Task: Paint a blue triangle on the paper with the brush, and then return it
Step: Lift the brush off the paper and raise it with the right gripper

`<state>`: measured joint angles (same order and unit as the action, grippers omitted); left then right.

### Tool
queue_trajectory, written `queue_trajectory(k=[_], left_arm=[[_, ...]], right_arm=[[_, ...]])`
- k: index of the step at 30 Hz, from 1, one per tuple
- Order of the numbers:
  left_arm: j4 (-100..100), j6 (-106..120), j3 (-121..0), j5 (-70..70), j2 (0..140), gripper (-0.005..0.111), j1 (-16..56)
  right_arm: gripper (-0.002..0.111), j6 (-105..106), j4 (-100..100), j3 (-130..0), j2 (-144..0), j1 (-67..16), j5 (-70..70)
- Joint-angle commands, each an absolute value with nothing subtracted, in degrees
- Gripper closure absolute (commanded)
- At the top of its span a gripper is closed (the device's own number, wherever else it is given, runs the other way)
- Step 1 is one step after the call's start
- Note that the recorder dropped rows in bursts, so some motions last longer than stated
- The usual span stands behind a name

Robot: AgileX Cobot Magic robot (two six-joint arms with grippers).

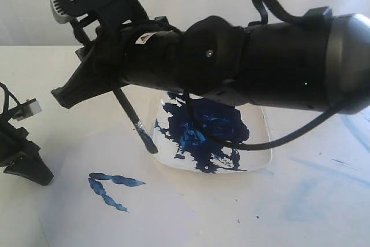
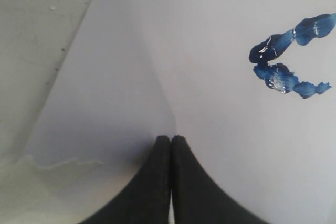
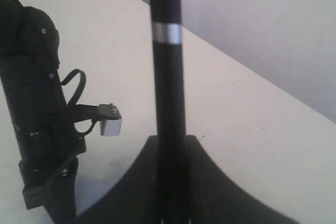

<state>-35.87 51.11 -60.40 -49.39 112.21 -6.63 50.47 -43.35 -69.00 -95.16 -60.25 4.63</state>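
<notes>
A: Your right gripper (image 1: 72,89) is clamped on the black handle of the brush (image 1: 130,111). The brush slants down, and its blue tip sits just beside the edge of the plate (image 1: 259,155), on the side facing your left gripper (image 2: 171,141).

B: Is the tip touching anything?

A: You can't tell from here. The blue triangle (image 1: 115,179) lies on the paper (image 1: 191,212), near that same plate edge and a little beyond the tip. It is two wavy strokes joined at one corner, with the third side open.

B: And your left gripper?

A: Its jaws are pressed together with nothing between them. It rests on the paper, farther from the plate than the strokes.

B: The big paint blotch (image 1: 211,125) covers the plate's middle.
</notes>
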Motion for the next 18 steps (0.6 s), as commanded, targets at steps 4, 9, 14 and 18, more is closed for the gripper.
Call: queue_trajectory(k=[4,9,14,18], left_arm=[[-35.87,51.42,-59.99,-49.48,112.42,0.107,-6.65],[-35.87,51.42,-59.99,-49.48,112.42,0.107,-6.65],[-35.87,51.41,-59.99,-49.71,112.42,0.107,-6.65],[-35.87,51.41,-59.99,-49.71,112.42,0.107,-6.65]], right_arm=[[0.108,50.19,-40.22,-72.73,-94.47,-58.6,6.17],[0.108,47.63,-38.14,-75.98,-94.47,-58.5,7.0],[0.108,37.0,-29.8,-77.37,-94.47,-58.29,6.02],[0.108,26.61,-18.03,-77.37,-94.47,-58.29,4.82]])
